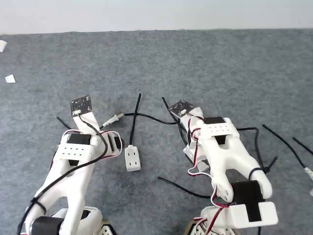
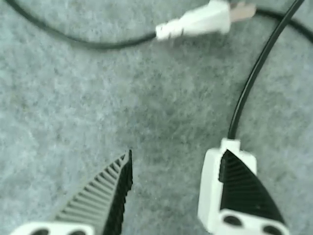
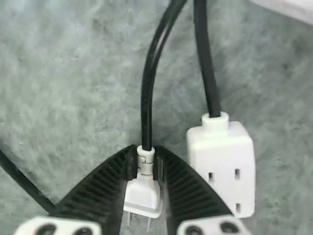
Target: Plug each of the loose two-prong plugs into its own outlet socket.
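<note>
My left gripper is open over bare carpet. One of its fingers hangs over a white outlet block, whose black cord runs away from it. Beyond it lies a loose white two-prong plug. From above, that plug lies just past the left gripper, and the block sits beside it. My right gripper is shut on a second white plug, prongs toward the camera. A second white outlet block lies right beside it.
Grey carpet covers the table. Several black cords cross between the two arms, and more trail to the right. Small white scraps lie at the far left edge.
</note>
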You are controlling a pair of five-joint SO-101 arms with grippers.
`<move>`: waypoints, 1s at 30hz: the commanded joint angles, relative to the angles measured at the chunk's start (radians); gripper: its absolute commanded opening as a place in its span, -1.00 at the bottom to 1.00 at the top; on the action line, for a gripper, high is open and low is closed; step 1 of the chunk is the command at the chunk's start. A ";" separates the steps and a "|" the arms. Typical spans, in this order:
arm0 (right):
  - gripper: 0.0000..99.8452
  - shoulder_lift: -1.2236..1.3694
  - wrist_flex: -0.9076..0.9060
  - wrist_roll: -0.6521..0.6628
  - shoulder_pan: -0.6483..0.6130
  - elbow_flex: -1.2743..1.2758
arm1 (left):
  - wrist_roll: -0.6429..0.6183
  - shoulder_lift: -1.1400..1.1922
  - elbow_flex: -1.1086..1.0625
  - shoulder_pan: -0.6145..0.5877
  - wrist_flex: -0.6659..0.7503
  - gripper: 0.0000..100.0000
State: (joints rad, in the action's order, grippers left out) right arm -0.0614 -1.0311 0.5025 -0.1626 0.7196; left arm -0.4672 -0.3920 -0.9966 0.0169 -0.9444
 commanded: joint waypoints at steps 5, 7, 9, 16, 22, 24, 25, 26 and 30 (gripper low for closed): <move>-0.98 -0.306 -0.159 -0.110 -0.179 -0.054 | 0.000 0.006 0.036 -0.008 0.051 -0.46; -0.98 -0.406 -0.185 -0.133 -0.225 -0.054 | 0.000 0.041 0.035 -0.006 0.057 -0.46; -0.98 -0.492 -0.219 -0.153 -0.274 -0.069 | 0.002 0.100 0.048 0.002 0.058 -0.46; -0.98 -0.599 -0.291 -0.238 -0.430 -0.190 | 0.005 0.279 0.163 0.000 -0.008 -0.46; -0.98 -0.541 -0.228 -0.285 -0.470 -0.167 | 0.049 0.281 0.183 0.003 -0.015 -0.51; -0.98 -0.532 -0.196 -0.285 -0.473 -0.144 | 0.069 0.256 0.183 0.008 -0.014 -0.64; -0.98 -0.533 -0.182 -0.288 -0.475 -0.132 | 0.087 0.232 0.179 0.009 -0.014 -0.74; -0.98 -0.536 -0.166 -0.292 -0.476 -0.124 | 0.112 0.207 0.176 0.009 -0.014 -0.85; -0.98 -0.575 -0.134 -0.348 -0.527 -0.080 | 0.176 0.130 0.137 0.009 -0.018 -0.96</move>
State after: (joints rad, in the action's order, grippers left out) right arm -0.5953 -1.1953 0.1910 -0.6506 0.6383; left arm -0.3307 -0.1880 -0.8585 0.0230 -0.9536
